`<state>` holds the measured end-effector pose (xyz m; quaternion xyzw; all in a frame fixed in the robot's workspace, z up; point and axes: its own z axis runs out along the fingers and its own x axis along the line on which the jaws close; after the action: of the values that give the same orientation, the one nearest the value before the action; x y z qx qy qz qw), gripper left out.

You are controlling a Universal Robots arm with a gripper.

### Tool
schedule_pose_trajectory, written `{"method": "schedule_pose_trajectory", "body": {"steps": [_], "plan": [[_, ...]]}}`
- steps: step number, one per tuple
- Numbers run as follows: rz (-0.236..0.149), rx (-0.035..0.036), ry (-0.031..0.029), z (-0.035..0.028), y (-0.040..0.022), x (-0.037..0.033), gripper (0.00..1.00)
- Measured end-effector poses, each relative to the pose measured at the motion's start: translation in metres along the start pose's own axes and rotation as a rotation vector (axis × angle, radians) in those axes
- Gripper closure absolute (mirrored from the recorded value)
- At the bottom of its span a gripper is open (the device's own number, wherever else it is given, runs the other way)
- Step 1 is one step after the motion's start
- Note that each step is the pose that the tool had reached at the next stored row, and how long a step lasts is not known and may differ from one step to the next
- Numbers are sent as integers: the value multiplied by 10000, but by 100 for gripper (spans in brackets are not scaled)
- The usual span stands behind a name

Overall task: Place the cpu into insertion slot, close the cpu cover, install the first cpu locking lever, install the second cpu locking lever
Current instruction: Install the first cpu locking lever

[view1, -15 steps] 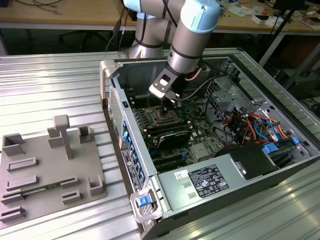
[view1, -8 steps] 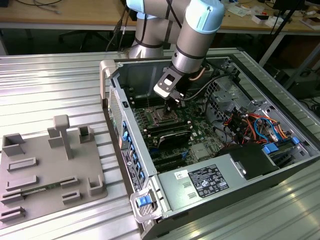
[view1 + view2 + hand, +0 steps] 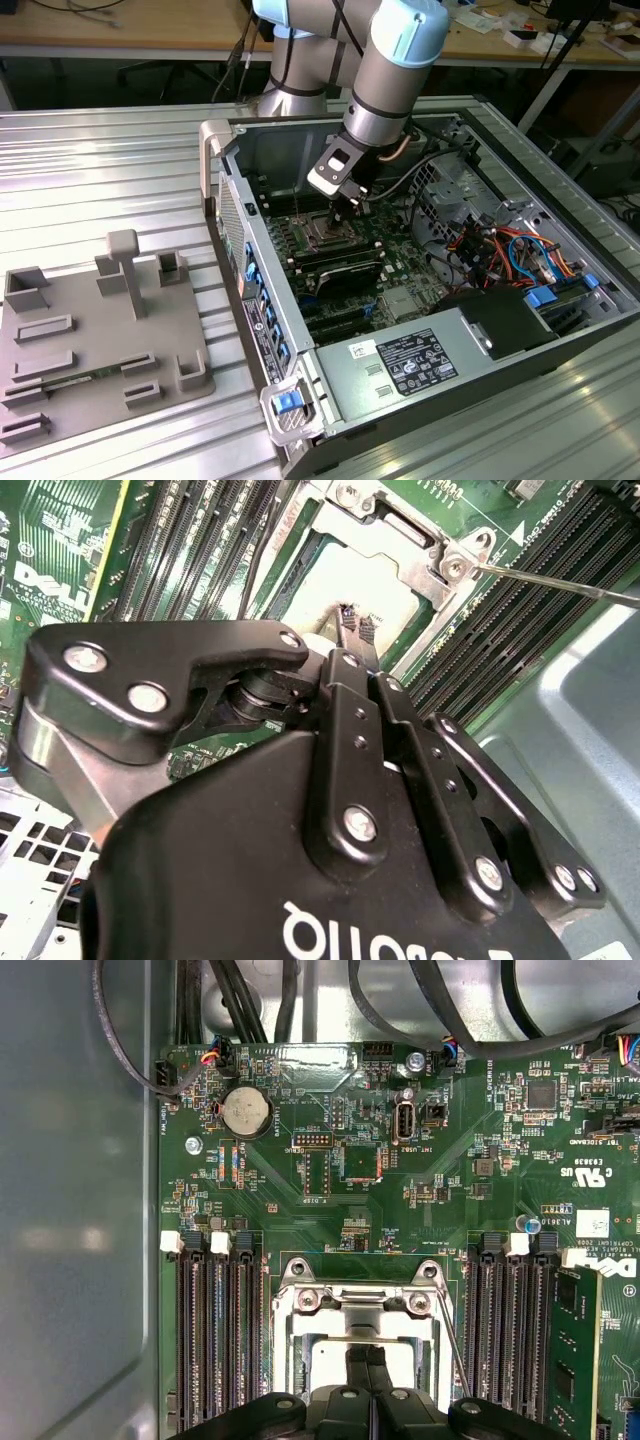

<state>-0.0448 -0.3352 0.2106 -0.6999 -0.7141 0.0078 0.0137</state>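
We judge the cpu (image 3: pixel 385 590) seated and the cpu cover (image 3: pixel 362 1305) apparently down; a locking lever (image 3: pixel 560 582) stands unlatched. The gripper (image 3: pixel 366 1356) hovers over it, fingers pinched together, empty.

You find the open computer case (image 3: pixel 262 335) on the table (image 3: pixel 100 160), with the fixture plate (image 3: pixel 60 390) beside it on the exterior view's left. Inside the case, the power supply (image 3: pixel 400 365) sits nearest. Farther back lies the insertion slot (image 3: pixel 325 232), flanked by memory slots (image 3: pixel 215 1340), with the gripper (image 3: pixel 346 206) directly over it.
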Motion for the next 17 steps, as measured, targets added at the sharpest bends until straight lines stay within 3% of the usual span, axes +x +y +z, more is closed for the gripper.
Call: {"method": "schedule_pose_trajectory", "body": {"steps": [4, 13, 17], "plan": [[-4, -1, 2, -8, 0, 0, 89], [-55, 0, 2, -200, -6, 2, 89], [-76, 1, 0, -330, -10, 3, 89]]}}
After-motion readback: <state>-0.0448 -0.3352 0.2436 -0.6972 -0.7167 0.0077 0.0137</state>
